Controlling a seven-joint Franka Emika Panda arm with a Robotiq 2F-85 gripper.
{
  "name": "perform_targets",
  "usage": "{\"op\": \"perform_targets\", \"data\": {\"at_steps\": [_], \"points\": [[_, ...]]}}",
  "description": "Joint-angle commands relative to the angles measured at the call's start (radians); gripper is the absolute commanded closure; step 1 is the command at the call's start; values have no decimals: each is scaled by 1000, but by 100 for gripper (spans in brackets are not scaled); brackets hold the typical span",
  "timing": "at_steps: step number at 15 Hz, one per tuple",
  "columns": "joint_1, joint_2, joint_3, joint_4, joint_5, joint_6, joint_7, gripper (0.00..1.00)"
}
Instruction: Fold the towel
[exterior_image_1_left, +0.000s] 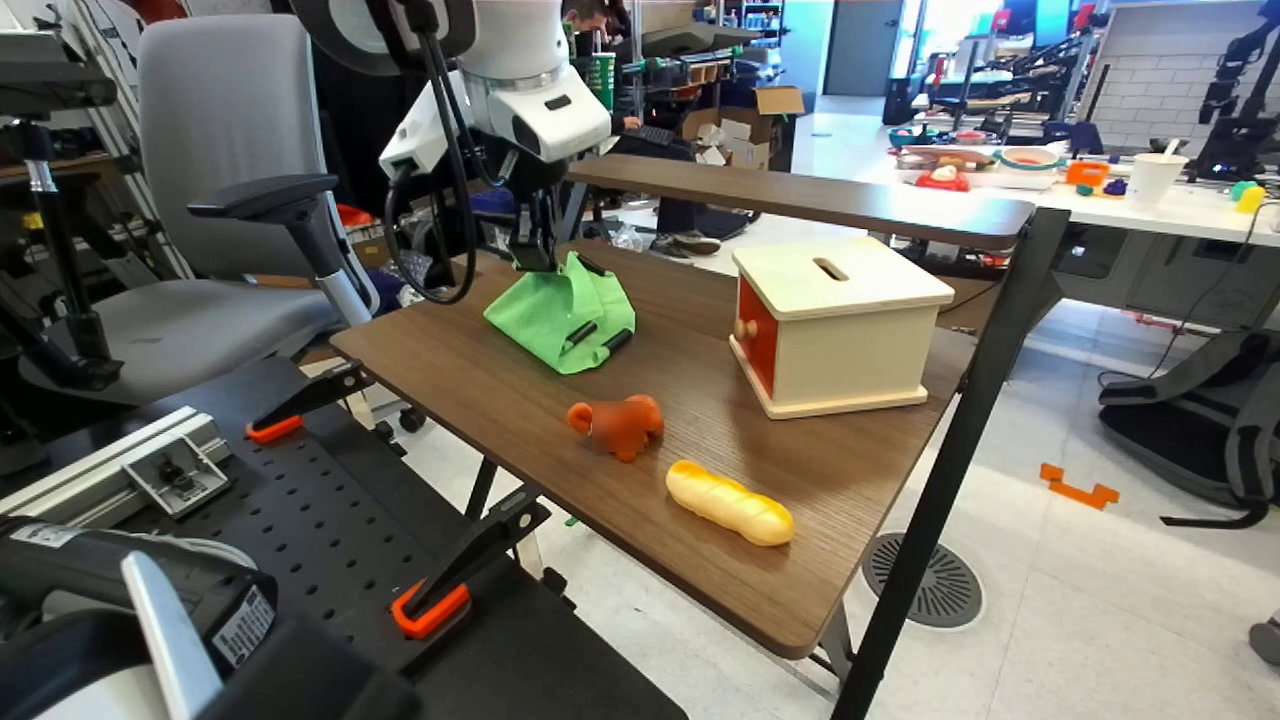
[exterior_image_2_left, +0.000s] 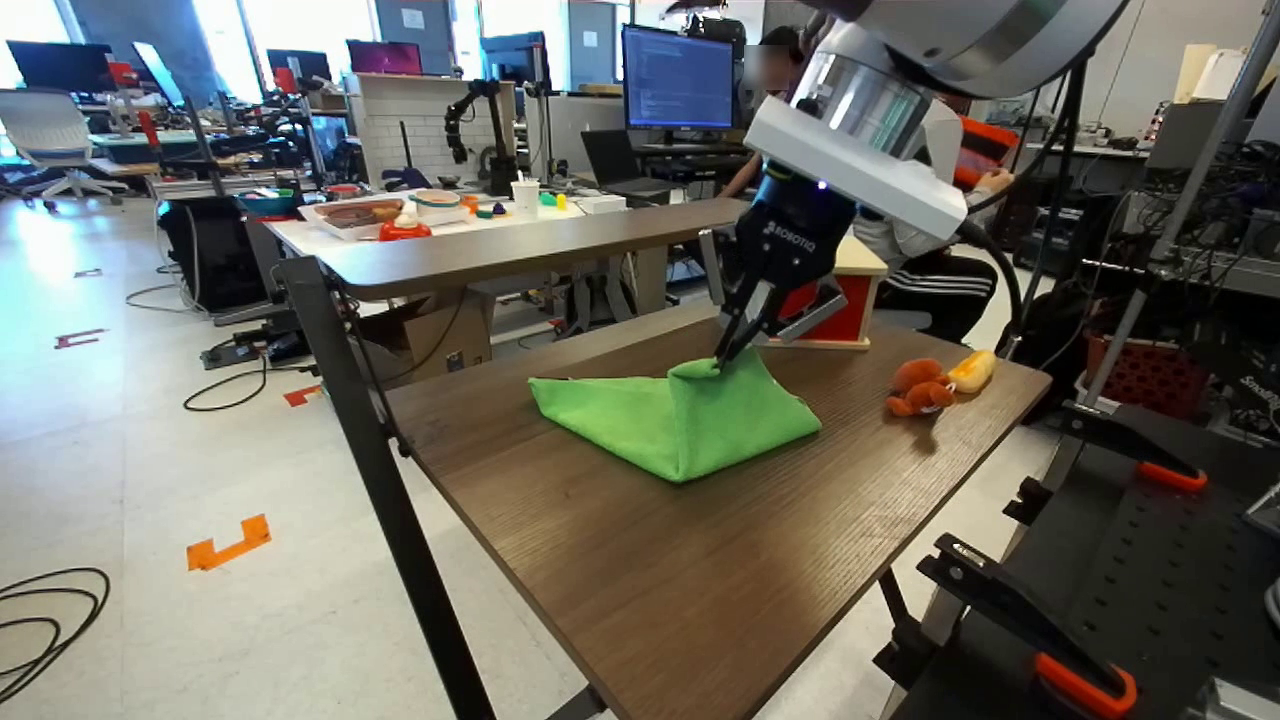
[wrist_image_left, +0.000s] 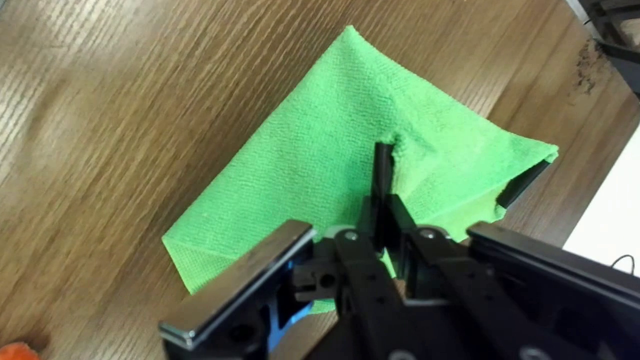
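Green towel (wrist_image_left: 300, 165): lay on your brown table (exterior_image_2_left: 640, 580), part of it drawn up into a peak at the gripper (exterior_image_2_left: 726, 354), black strips (exterior_image_1_left: 618, 340) at its edges.
Gripper: you had it closed, fingertips together, a part of the towel pinched between them.
Orange plush toy (exterior_image_1_left: 625, 425): on the table near the towel, not touching it, in both exterior views.
Toy bread (exterior_image_1_left: 730, 503): lay on the far side of the plush toy from the towel, apart from both.
Raised shelf (exterior_image_1_left: 800, 198): ran above one side of your table.
Black clamps (exterior_image_1_left: 430, 605), orange-padded: sat on a perforated board (exterior_image_1_left: 340, 530) just beside the table.
Wooden box (exterior_image_1_left: 860, 350): stood upright on the table, apart from the towel; in an exterior view your gripper covered part of its red panel (exterior_image_2_left: 855, 305). The pale lid (exterior_image_1_left: 870, 285) was slotted. What it held, you could not see.
White cup (exterior_image_1_left: 1157, 180): stood upright on a white table (exterior_image_1_left: 1215, 215) in the background, a thin stick (exterior_image_1_left: 1172, 146) rising from it.
Cardboard box (exterior_image_1_left: 778, 100): in the background, a flap raised, pale pieces inside too small to name.
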Motion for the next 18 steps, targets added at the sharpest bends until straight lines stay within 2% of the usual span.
{"op": "perform_targets", "data": {"at_steps": [1,6,17,18], "points": [[63,71,-61,74,-37,-12,61,98],[101,143,-109,154,-70,-23,119,98],[102,236,-148,271,-122,-85,221,98],[99,241,-147,278,-120,-90,222,67]]}}
